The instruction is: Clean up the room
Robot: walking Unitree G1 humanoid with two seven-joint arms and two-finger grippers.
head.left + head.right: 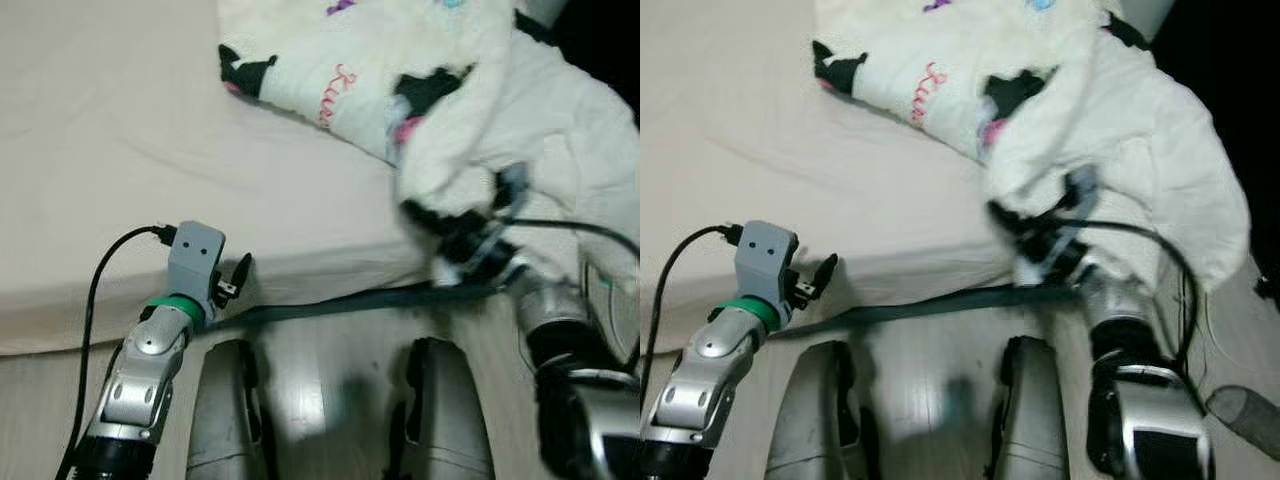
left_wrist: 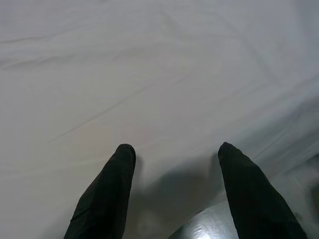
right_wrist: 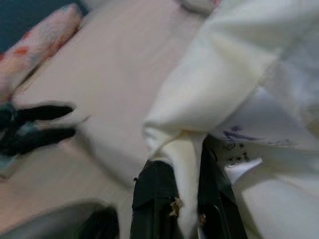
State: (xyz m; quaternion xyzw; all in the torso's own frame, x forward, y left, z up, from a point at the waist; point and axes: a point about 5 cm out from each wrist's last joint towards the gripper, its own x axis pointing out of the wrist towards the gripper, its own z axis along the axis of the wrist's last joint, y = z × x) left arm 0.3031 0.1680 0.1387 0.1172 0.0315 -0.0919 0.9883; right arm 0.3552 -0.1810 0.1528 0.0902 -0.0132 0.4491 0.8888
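A white fluffy blanket (image 1: 470, 90) with black patches and pink script lies bunched on the far right of the bed. Its edge hangs over the bed's side. My right gripper (image 1: 425, 220) reaches up into that hanging edge. In the right wrist view the right gripper (image 3: 184, 201) is shut on a fold of the cream blanket fabric (image 3: 224, 84). My left gripper (image 2: 174, 154) is open and holds nothing. It points at the bare beige sheet (image 2: 149, 74), low at the bed's near edge, where the left gripper (image 1: 236, 276) shows left of the blanket.
The beige bed (image 1: 120, 150) spans the view, and its near edge runs across in front of me. A dark strip (image 1: 350, 300) lies along the bed's base. My two grey knees (image 1: 230, 410) stand over pale wooden floor. A pink-patterned pillow (image 3: 45, 35) lies further along the bed.
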